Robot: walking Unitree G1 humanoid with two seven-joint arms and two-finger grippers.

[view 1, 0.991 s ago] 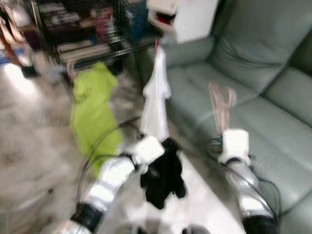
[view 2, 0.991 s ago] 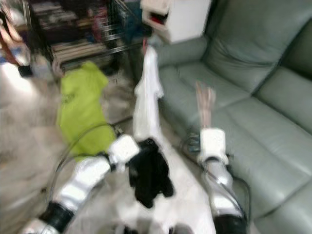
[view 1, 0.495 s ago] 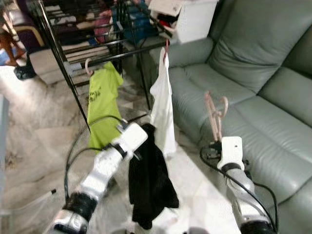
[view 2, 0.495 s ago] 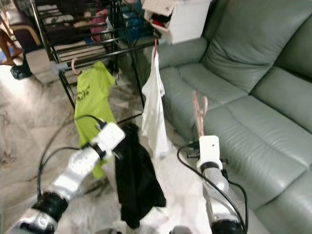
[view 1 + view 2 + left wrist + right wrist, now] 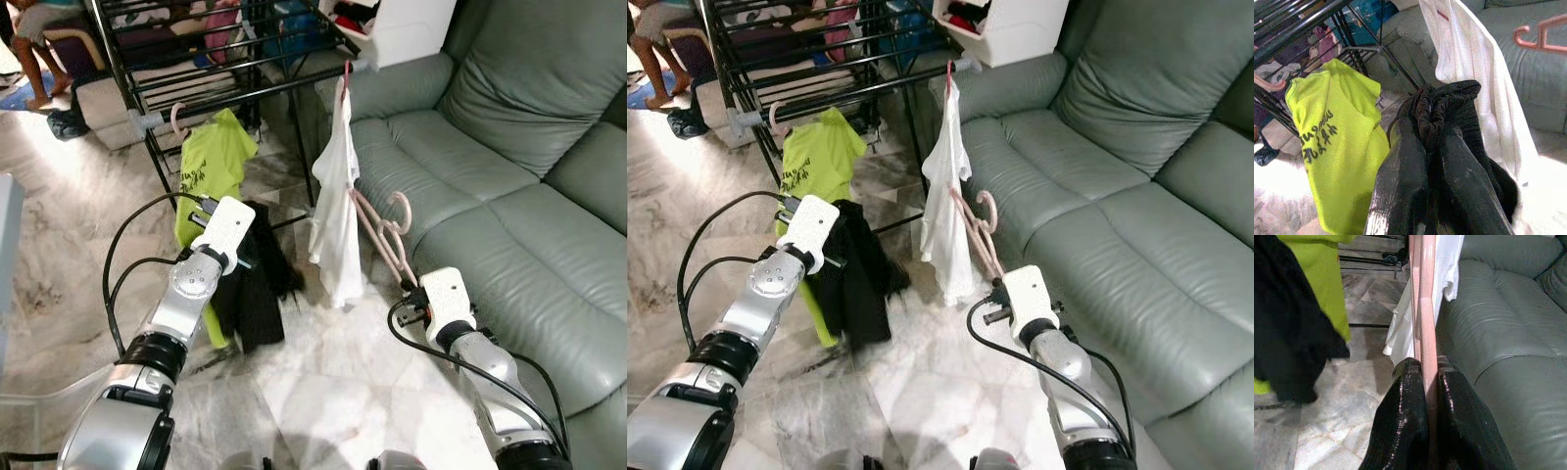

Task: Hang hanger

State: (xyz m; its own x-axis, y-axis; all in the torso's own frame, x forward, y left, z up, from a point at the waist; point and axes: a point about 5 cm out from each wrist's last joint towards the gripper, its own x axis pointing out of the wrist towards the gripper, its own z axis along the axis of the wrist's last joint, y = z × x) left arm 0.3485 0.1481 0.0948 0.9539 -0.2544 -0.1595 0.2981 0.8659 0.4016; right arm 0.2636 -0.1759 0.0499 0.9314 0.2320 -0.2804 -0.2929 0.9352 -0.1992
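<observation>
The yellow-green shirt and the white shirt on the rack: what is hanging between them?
In the left eye view, the black garment gripped by the left gripper hangs between the yellow-green shirt and the white shirt, lower than the rack bar.

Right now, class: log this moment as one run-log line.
left gripper: shut on black garment | right gripper: shut on pink hanger | drying rack: ahead, green shirt, white shirt hung

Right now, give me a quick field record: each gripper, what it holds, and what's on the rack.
left gripper: shut on black garment
right gripper: shut on pink hanger
drying rack: green shirt and white shirt hanging
sofa: on the robot's right
</observation>
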